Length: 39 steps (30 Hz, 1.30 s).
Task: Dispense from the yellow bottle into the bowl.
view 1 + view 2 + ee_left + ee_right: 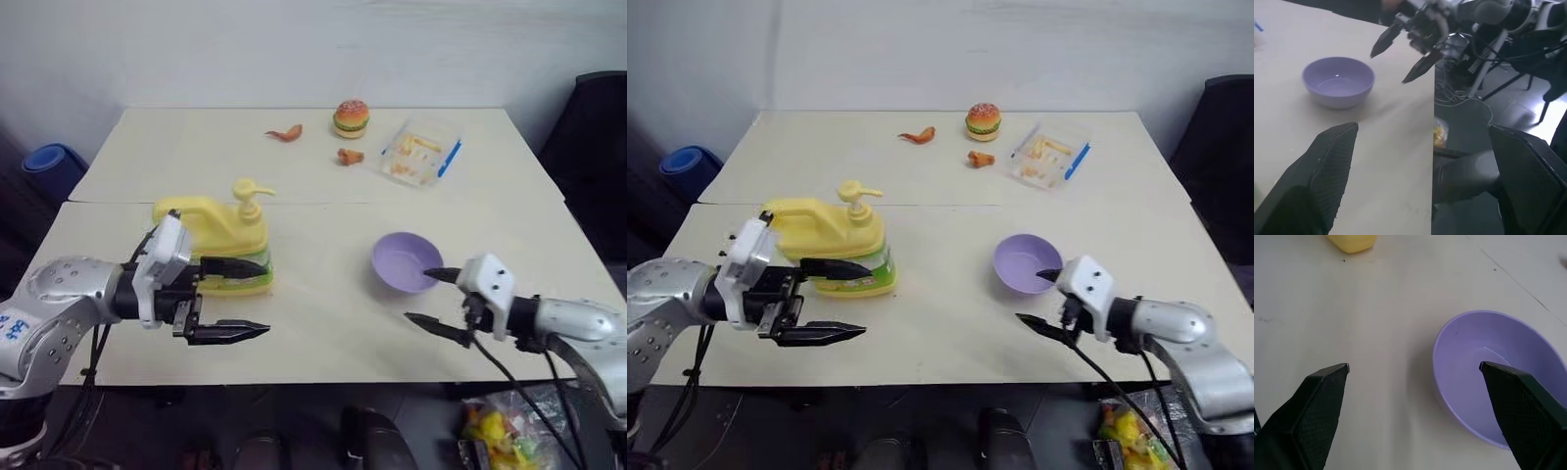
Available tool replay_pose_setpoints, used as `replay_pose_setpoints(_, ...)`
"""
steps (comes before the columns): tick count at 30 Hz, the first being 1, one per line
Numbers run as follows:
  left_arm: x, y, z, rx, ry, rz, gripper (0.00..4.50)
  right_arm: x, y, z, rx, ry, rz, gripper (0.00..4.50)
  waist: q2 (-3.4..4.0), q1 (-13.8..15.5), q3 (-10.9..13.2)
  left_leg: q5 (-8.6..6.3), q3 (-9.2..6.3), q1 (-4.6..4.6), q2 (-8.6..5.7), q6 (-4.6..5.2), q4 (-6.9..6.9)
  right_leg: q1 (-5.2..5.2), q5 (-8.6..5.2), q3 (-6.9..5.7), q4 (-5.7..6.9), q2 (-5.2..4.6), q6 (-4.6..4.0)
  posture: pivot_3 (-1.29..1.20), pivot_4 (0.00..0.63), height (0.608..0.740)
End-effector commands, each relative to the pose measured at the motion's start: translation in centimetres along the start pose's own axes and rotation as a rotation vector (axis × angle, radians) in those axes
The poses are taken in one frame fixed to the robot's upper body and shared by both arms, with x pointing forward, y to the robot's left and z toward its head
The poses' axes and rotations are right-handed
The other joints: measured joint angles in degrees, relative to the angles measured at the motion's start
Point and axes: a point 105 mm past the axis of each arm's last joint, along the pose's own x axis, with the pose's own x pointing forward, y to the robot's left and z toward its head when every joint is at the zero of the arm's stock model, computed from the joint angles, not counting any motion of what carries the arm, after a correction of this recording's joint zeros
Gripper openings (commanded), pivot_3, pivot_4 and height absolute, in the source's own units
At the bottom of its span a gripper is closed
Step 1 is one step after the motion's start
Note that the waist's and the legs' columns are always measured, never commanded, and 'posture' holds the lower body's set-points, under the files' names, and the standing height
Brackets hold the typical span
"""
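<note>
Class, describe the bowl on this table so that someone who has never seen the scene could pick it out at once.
Start at the pale table and look along its near half, to the right of the yellow bottle. The bowl sits there by itself. It is small, round, plain lavender and empty, unlike the clear rectangular tray with a blue edge farther back.

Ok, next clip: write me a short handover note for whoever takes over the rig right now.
Left gripper: open, holding nothing, in front of the yellow bottle.
Right gripper: open, holding nothing, beside the bowl on its near side.
Bottle stands upright on the table, to the robot's left; bowl sits apart from it on the right and looks empty.
Done: nothing dispensed.
Left: bring the bowl under the bottle's spout and press the pump.
</note>
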Motion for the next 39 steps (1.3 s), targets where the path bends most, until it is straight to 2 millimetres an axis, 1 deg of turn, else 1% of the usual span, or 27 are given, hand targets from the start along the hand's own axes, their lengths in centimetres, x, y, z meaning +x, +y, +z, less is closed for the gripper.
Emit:
replay_pose_setpoints(1,0.8,-0.3,0.4,0.026,-0.001,-0.058,4.50,2.1,-1.0,-0.3,-0.044,0.026,-0.061,4.47,-0.02,0.01,0.01,0.00,0.00,-0.01,0.00,0.00,0.00,0.00,0.00,0.00,-0.01,0.02,0.00,0.00,0.150,0.740)
replay_pose_setpoints(3,1.1,-0.2,0.3,0.036,0.004,-0.062,4.50,3.3,-1.8,-0.4,-0.050,0.031,-0.114,4.47,-0.01,0.06,0.02,0.02,0.01,-0.02,-0.01,0.01,0.03,0.00,0.00,0.00,-0.02,0.01,0.00,0.00,0.150,0.740)
replay_pose_setpoints(6,1.5,0.1,0.4,0.047,0.005,-0.058,4.50,4.2,-1.6,-0.3,-0.055,0.023,-0.097,3.86,-0.02,0.27,0.02,0.04,0.00,-0.04,-0.02,0.04,0.07,0.00,0.00,0.00,0.00,0.00,0.00,0.00,0.150,0.740)
replay_pose_setpoints(10,1.7,0.8,1.2,0.068,-0.008,-0.050,4.50,5.2,-1.6,-0.3,-0.060,0.028,-0.092,2.57,-0.02,0.21,0.02,0.06,-0.08,-0.11,-0.03,0.06,0.10,0.01,0.02,-0.04,0.02,0.00,0.04,0.00,0.150,0.740)
replay_pose_setpoints(13,1.8,1.1,1.6,0.086,-0.012,-0.050,4.50,5.6,-2.0,-0.6,-0.070,0.041,-0.103,1.51,-0.02,0.14,0.02,0.07,-0.05,-0.10,-0.05,0.09,0.11,0.01,0.04,-0.02,0.02,0.00,0.08,0.00,0.150,0.740)
replay_pose_setpoints(14,1.9,1.1,1.7,0.091,-0.017,-0.046,4.50,5.7,-2.3,-0.9,-0.066,0.051,-0.114,1.24,-0.02,0.13,0.02,0.07,-0.05,-0.10,-0.05,0.09,0.11,0.01,0.04,-0.02,0.02,0.00,0.08,0.00,0.150,0.740)
replay_pose_setpoints(17,1.9,1.3,1.9,0.098,-0.026,-0.034,4.50,5.9,-2.9,-1.3,-0.046,0.065,-0.138,1.24,-0.02,0.07,0.02,0.08,-0.06,-0.11,-0.03,0.09,0.10,0.01,0.04,-0.02,0.03,0.01,0.08,0.00,0.150,0.740)
replay_pose_setpoints(23,1.7,1.5,1.7,0.094,-0.026,-0.016,4.50,5.6,-3.5,-1.7,-0.026,0.072,-0.165,1.24,-0.02,0.07,0.02,0.09,-0.06,-0.10,-0.03,0.08,0.11,0.01,0.04,-0.02,0.04,-0.01,0.08,0.00,0.150,0.740)
replay_pose_setpoints(28,1.7,1.8,1.7,0.099,-0.026,-0.010,4.50,5.7,-2.8,-2.5,-0.014,0.092,-0.157,1.24,-0.02,0.08,0.02,0.09,-0.06,-0.10,-0.03,0.09,0.11,0.01,0.04,-0.02,0.05,-0.01,0.08,0.00,0.150,0.740)
replay_pose_setpoints(35,1.7,2.0,1.5,0.112,-0.010,-0.009,4.50,5.8,-2.7,-3.2,-0.007,0.111,-0.167,1.24,-0.02,0.08,0.02,0.09,-0.05,-0.10,-0.04,0.09,0.12,0.01,0.05,-0.02,0.06,-0.01,0.08,0.00,0.150,0.740)
replay_pose_setpoints(38,1.6,2.1,1.5,0.116,-0.009,-0.011,4.50,5.8,-2.6,-3.4,0.001,0.115,-0.173,0.68,-0.02,0.07,0.02,0.09,-0.06,-0.10,-0.03,0.08,0.12,0.01,0.05,-0.02,0.07,0.00,0.08,0.00,0.150,0.740)
replay_pose_setpoints(39,1.6,2.2,1.5,0.117,-0.008,-0.011,4.50,5.8,-2.6,-3.4,0.002,0.116,-0.175,0.32,-0.02,0.08,0.02,0.09,-0.06,-0.10,-0.03,0.08,0.12,0.01,0.05,-0.02,0.06,0.00,0.08,0.00,0.150,0.740)
